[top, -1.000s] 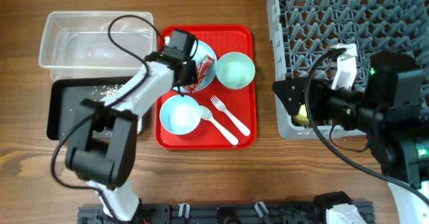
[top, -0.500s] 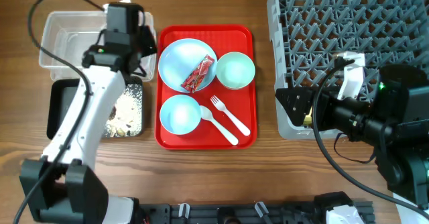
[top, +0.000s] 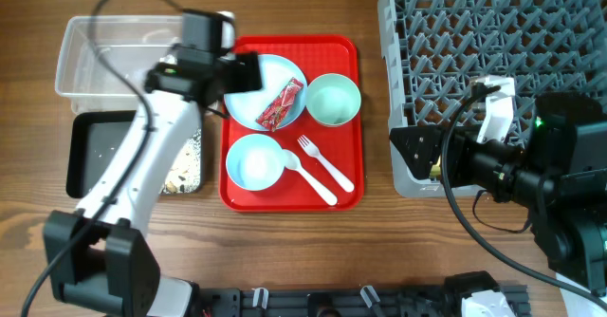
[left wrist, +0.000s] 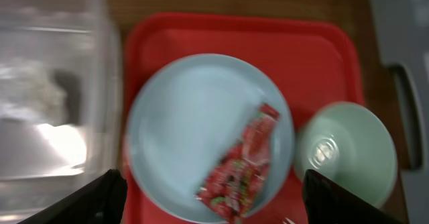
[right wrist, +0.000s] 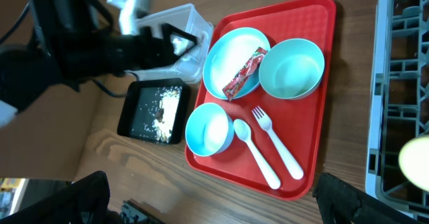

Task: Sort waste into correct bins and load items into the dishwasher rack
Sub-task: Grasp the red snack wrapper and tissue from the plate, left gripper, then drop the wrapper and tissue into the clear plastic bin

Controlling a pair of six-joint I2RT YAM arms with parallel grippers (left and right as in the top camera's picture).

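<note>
Red crinkled wrapper (left wrist: 241,167) lies on the pale blue plate (left wrist: 188,117) under my left gripper (left wrist: 218,192), its jaws spread wide, gripping nothing.

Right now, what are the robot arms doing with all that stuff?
The left end effector hangs open over the blue plate, where the red wrapper lies. Crumbs lie in the black tray. The right end effector hangs open by the rack. The blue bowl, green bowl, fork and spoon sit on the red tray.
</note>
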